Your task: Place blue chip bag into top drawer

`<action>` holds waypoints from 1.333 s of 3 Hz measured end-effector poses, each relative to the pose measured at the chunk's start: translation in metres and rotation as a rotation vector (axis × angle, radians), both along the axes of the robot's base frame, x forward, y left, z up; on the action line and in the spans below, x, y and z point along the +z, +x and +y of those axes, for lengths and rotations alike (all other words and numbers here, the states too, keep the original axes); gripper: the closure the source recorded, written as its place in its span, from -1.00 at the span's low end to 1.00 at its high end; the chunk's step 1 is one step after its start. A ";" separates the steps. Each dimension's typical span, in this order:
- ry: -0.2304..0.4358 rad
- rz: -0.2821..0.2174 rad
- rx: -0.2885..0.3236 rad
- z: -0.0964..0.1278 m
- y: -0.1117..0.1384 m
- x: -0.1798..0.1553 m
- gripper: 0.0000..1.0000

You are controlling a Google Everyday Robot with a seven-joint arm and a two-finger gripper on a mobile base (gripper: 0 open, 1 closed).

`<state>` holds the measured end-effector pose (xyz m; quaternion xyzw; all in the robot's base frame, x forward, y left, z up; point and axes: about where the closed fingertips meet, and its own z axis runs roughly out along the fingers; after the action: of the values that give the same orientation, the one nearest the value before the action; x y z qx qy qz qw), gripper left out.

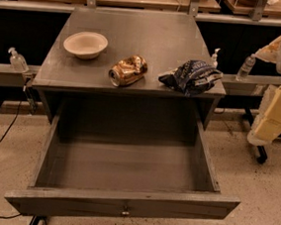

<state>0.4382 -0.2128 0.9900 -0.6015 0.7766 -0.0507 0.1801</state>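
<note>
The blue chip bag (191,76), crumpled dark navy foil with white print, lies on the cabinet top (137,39) near its front right corner. The top drawer (122,202) is pulled wide open below it, and its inside shows nothing in it; a small metal knob (125,213) sits at the centre of its front. My gripper is in view, open, with white parts of my arm (280,108) at the right edge, to the right of the cabinet and apart from the bag.
A crushed gold-brown can (128,70) lies left of the bag, and a beige bowl (85,44) sits further left. Clear bottles (245,68) stand on rails on both sides. Workbenches run along the back. Cables trail on the floor at left.
</note>
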 end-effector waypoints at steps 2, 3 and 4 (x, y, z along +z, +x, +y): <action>0.004 -0.033 0.004 0.001 0.009 -0.003 -1.00; -0.020 -0.118 0.055 0.004 0.049 -0.034 -1.00; -0.023 -0.240 0.140 0.027 0.108 -0.053 -1.00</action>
<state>0.5462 -0.1858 0.9370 -0.6459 0.7050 -0.1187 0.2680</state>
